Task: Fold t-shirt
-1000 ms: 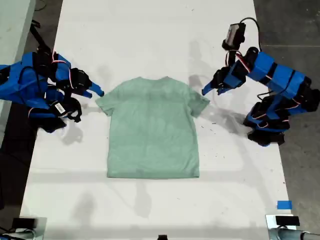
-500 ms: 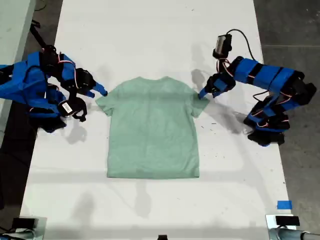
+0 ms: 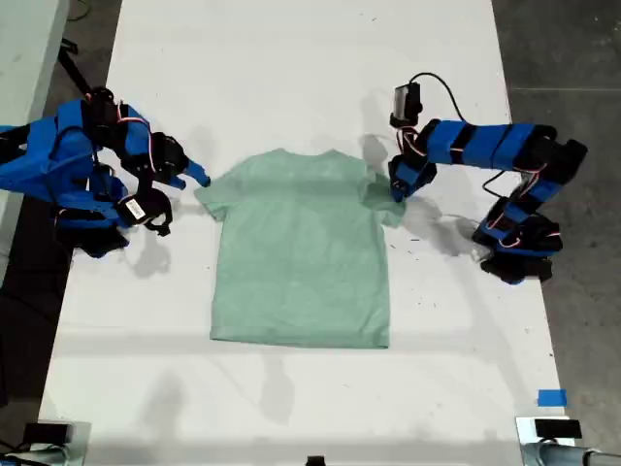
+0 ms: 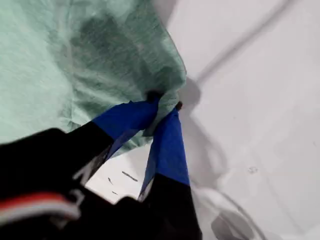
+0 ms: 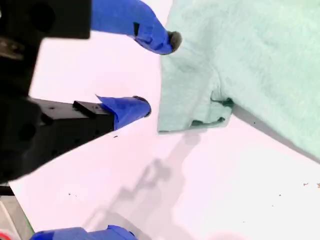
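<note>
This looks like a robotics lab or test bench, not a home. A long white table (image 3: 291, 58) with a green t-shirt on it fills most of the exterior view, evenly lit, with grey concrete floor (image 3: 563, 49) beyond both its long sides. Two blue hobby-style arms with exposed servos and loose cables (image 3: 456, 92) stand at the table's opposite long edges. A scrap of blue tape (image 3: 551, 397) marks the table's near corner on the exterior view's right.

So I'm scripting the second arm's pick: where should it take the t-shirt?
Probably the free sleeve, at its hem, coming in from the exterior view's left. It lies flat and sticks out toward my second gripper, which is open beside it.
</note>
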Available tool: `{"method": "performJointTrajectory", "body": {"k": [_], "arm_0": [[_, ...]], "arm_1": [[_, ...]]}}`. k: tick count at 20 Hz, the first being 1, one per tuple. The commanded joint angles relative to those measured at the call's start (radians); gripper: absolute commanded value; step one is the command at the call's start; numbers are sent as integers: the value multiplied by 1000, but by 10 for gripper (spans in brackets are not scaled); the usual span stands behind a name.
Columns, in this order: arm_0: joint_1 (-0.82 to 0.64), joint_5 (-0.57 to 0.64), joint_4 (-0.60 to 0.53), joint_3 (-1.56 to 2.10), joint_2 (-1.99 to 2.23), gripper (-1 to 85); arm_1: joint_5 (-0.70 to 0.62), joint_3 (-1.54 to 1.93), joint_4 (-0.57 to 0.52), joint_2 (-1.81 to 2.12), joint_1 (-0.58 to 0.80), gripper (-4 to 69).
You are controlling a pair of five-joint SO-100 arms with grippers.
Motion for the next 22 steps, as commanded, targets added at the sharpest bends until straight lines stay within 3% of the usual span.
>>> {"method": "performJointTrajectory", "body": {"k": [1, 4, 7, 16, 17, 19, 20, 22], "arm_0": [[-14, 8, -21, -40, -6, 198], [-18, 12, -26, -37, -6, 176], [-18, 15, -54, -28, -12, 174], [-26, 23, -77, -28, -28, 175], [-28, 25, -77, -26, -28, 175], [-32, 28, -81, -17, -28, 176], [-34, 28, -84, -11, -29, 177], [-41, 28, -87, 2, -29, 186]], "arm_1": [[14, -81, 75, 92, 15, -13], [37, -141, 152, 229, 29, -13], [124, -407, 190, 158, -91, -13], [316, -1094, 74, -497, -311, 0], [325, -1164, 74, -549, -324, 142], [380, -1243, 109, -569, -334, 271], [342, -1249, 115, -548, -336, 405], [348, -1252, 222, -462, -322, 385]]}}
